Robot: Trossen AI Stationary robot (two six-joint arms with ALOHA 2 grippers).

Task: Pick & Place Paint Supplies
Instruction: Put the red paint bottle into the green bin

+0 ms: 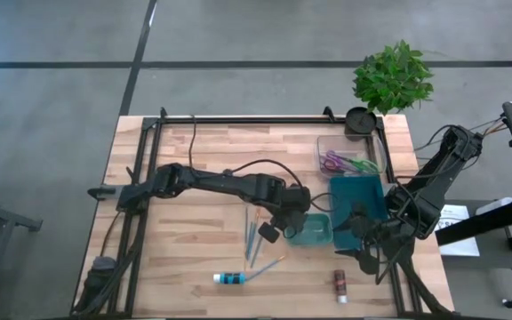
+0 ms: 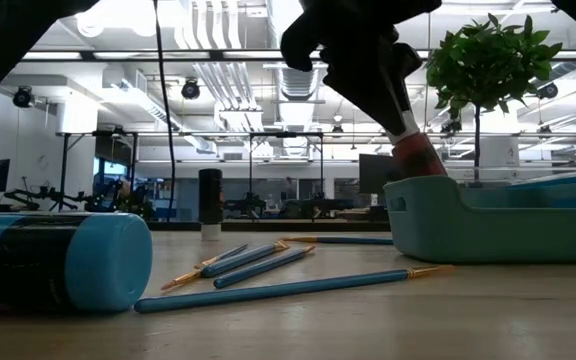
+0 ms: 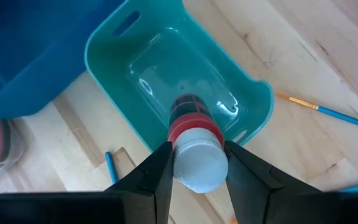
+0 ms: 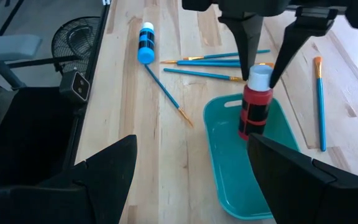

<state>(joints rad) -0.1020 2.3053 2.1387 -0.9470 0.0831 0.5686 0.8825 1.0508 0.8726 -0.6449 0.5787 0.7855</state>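
Note:
A red paint tube (image 4: 255, 109) with a white cap hangs over the small teal tray (image 1: 312, 229), and my left gripper (image 3: 197, 180) is shut on it. The tube also shows in the low view (image 2: 418, 155), dipping behind the tray's rim (image 2: 488, 215). A blue paint tube (image 1: 229, 278) and a brown one (image 1: 340, 284) lie on the table near its front edge. Several blue-handled paintbrushes (image 1: 256, 236) lie left of the tray. My right gripper (image 4: 191, 140) waits open at the table's right side, touching nothing. My left gripper pinches the red tube's white cap (image 3: 196, 163) between its two fingers (image 3: 157, 174), one on each side. The fingers slant down from above. The tube hangs cap up, slightly tilted, with its lower end (image 4: 247, 134) inside the tray; whether it touches the tray's floor I cannot tell.
A larger blue bin (image 1: 358, 200) stands just right of the teal tray. Behind that is a clear container (image 1: 345, 160) holding purple-handled scissors. A potted plant (image 1: 394, 76) stands at the far right corner. Bare wood lies at the table's left and near the front.

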